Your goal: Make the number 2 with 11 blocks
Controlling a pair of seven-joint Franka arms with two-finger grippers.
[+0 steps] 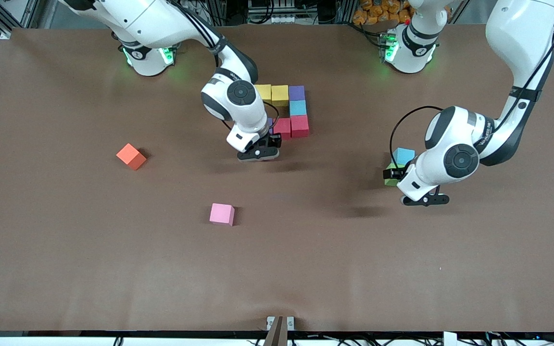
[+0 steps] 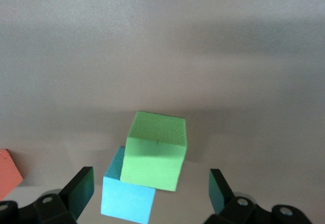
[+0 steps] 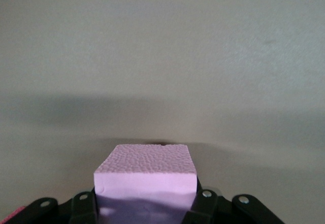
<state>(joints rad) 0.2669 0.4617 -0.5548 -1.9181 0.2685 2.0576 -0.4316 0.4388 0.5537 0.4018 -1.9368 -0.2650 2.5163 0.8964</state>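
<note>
Nearest me, a matte pink cube (image 1: 221, 214) is sitting alone on the brown table (image 1: 65, 269). My right gripper (image 1: 259, 153) is clamping a pebbly purple foam cube (image 3: 146, 181) beside the partly built number 2 (image 1: 286, 111). My left gripper (image 2: 152, 196) is hanging spread wide over the green cube (image 2: 155, 150), which is leaning on a light blue cube (image 2: 127, 201).

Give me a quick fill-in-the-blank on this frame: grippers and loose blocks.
1. The right gripper is shut on a ____ block.
2. The left gripper hangs open over a green block that touches a ____ block.
3. Of the loose pink block and orange block, the ____ one lies nearer the front camera.
4. The red blocks in the partly built number 2 count ____.

Missing words: purple; light blue; pink; two
</note>
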